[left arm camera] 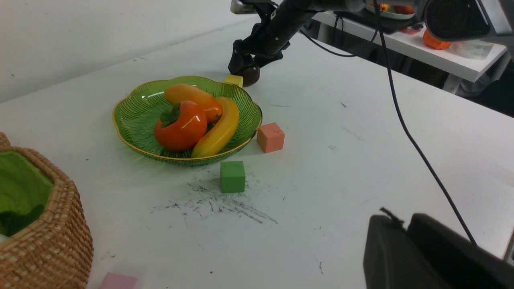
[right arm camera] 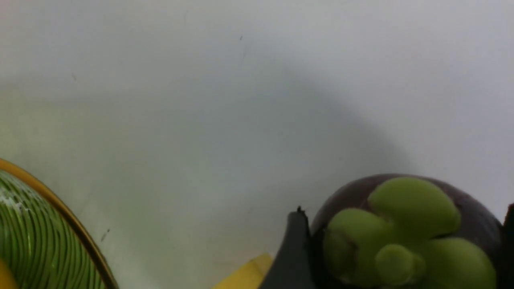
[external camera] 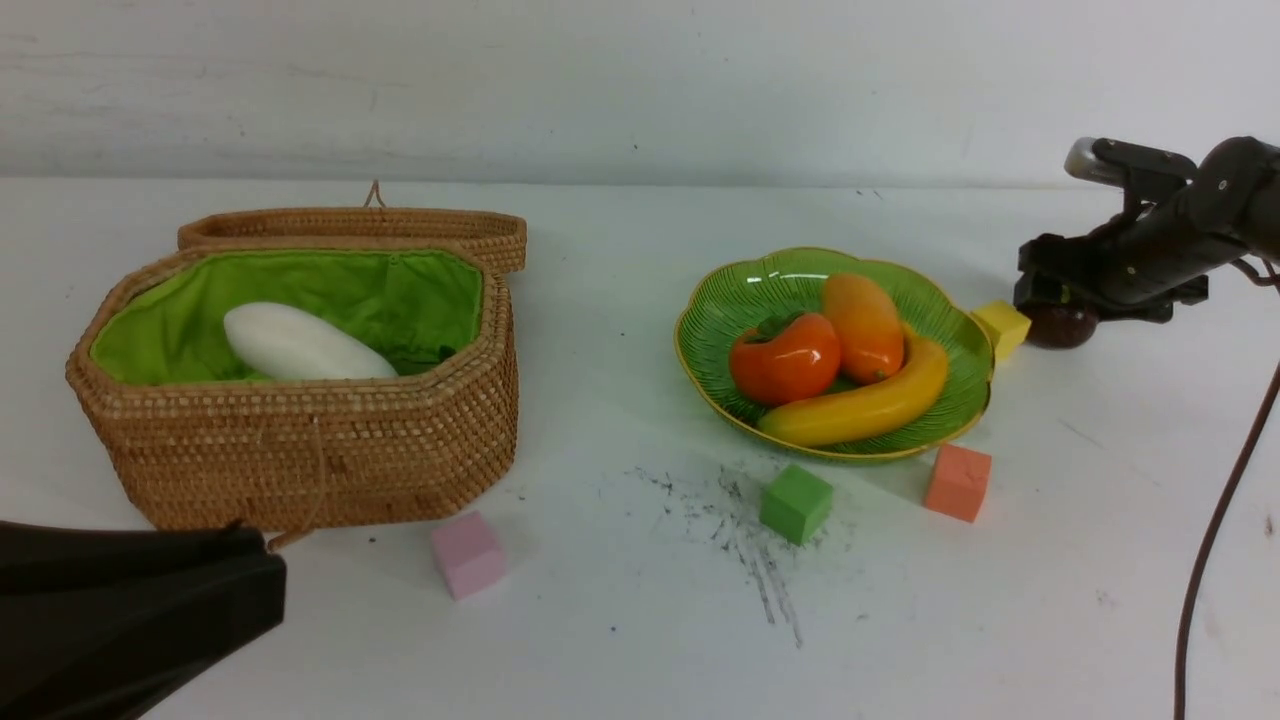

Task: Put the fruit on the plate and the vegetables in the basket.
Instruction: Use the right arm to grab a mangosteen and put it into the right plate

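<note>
Mangosteen: between the right gripper's two fingers, one dark finger against one side, the other only just showing at the frame edge; green calyx faces the wrist camera; it sits on the table at about 3 o'clock of the plate
Right gripper: spread wide around the mangosteen, fingers down either side of it; whether they press on it or merely flank it cannot be told; no lift visible, the fruit's underside is at table level in the front view
Left gripper: dark, high over the near left corner of the table, jaws nearly together, nothing in them
Yellow cube: just beside the mangosteen, between it and the plate rim
Banana: on the plate, long axis from about 8 o'clock to 2 o'clock in the front view, curving along the near rim
Mango: on the plate, long axis roughly 11 o'clock to 5 o'clock, resting against the banana
Persimmon: on the plate, touching the mango, calyx tipped toward the far left
Radish: in the basket, long axis about 10 o'clock to 4 o'clock; lid open behind
Other cubes: green cube and orange cube near the plate's near rim; pink cube by the basket's near right corner
</note>
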Tool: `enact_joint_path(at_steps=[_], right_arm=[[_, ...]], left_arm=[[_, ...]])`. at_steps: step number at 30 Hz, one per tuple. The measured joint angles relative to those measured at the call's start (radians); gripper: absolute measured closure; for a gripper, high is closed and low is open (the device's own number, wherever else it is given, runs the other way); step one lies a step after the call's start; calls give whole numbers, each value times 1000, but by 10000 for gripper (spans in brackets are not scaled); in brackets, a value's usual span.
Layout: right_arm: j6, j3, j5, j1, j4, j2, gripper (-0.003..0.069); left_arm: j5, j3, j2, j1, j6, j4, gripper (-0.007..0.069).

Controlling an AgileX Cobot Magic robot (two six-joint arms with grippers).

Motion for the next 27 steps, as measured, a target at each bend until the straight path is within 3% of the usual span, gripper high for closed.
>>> enact_joint_path(at_steps=[27], right_arm=[[0,-9,11,-1,3,7,83]], left_arm=[[0,0,0,0,0,-7,564]])
